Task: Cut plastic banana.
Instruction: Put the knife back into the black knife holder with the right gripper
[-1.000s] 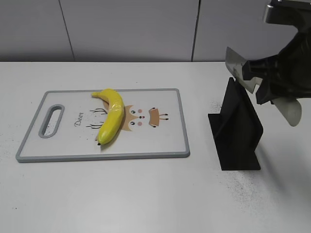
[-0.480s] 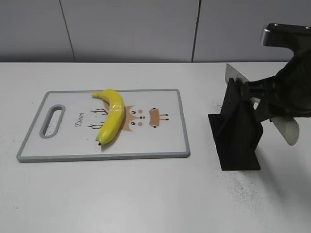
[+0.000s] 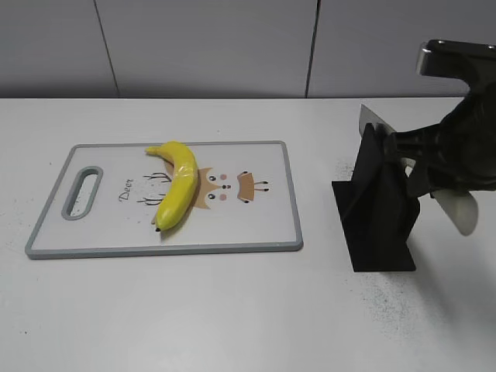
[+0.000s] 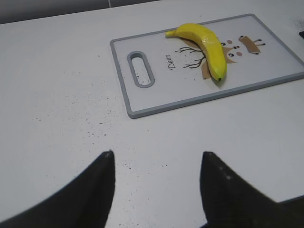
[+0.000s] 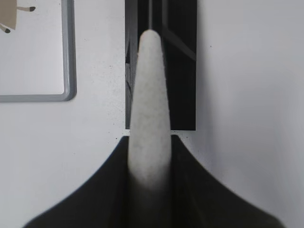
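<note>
The plastic banana [image 3: 177,193] is lying on the white cutting board [image 3: 256,232] w/ grey rim, over the printed deer drawing, left-centre of the board, its curve running from the far edge toward the near edge; in the left wrist view the plastic banana [image 4: 205,45] is sitting far off at the top of the frame, nothing touching it. The board is resting flat on the white table [image 3: 194,310], handle slot at its left end. To the right of the board, well apart from it, a black knife stand [image 3: 378,213] is standing upright. The right gripper [image 3: 425,159] is hanging right at the stand's top, fingers closed tight around a pale grey knife handle [image 5: 149,109]; in the right wrist view the handle is sticking out between the two dark fingers, pointing over the stand [image 5: 180,57]. A bit of metal blade [image 3: 370,116] is showing above the stand. The left gripper [image 4: 156,187] is hovering high over bare table, well short of the board, fingers spread wide apart, holding nothing.
</note>
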